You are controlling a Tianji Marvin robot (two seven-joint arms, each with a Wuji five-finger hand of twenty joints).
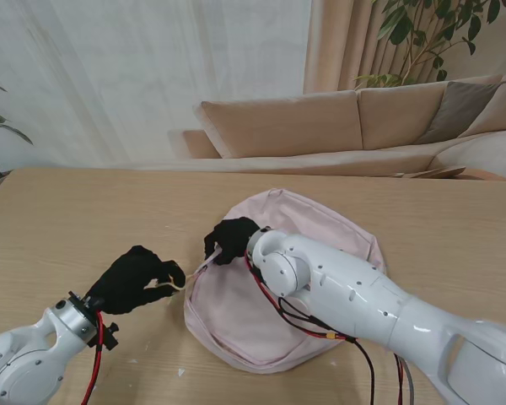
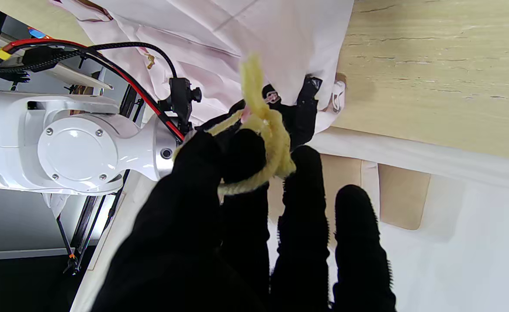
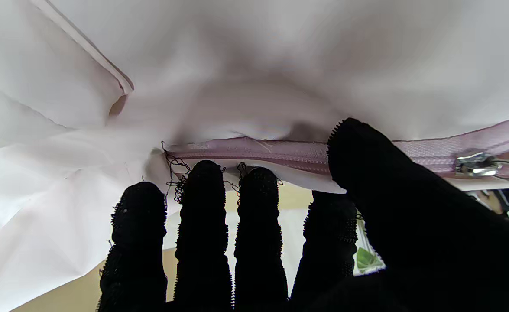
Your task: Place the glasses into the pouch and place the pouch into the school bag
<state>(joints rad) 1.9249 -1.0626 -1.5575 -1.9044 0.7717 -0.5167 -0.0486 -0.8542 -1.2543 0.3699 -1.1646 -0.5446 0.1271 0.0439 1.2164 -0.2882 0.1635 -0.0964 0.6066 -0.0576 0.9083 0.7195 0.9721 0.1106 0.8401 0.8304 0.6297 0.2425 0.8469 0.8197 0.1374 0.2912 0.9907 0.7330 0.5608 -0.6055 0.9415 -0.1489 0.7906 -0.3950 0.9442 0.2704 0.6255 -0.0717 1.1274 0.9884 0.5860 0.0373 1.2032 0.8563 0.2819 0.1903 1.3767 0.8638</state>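
Two hands are working the pink school bag [image 1: 278, 287] in the stand view: the left hand [image 1: 135, 278] is sitting just left of the bag, pinching a yellow cord [image 1: 175, 285] that's running toward the zipper, while the right hand [image 1: 232, 239] is gripping the bag's far-left edge. Left wrist cam is showing the fingers [image 2: 245, 156] curled tight around that knotted yellow cord [image 2: 267, 130], so it's holding the pull. Right wrist cam is showing the fingers [image 3: 202, 195] bunching fabric at the zipper [image 3: 280, 151] end, with the metal slider [image 3: 475, 164] off to one side; looks like a grip on the bag, though it's kinda hard to tell. Glasses and pouch aren't showing anywhere, possibly already inside. Risk I'm seeing: the cord slipping out, or the whole bag dragging along if the right hand isn't anchoring it.
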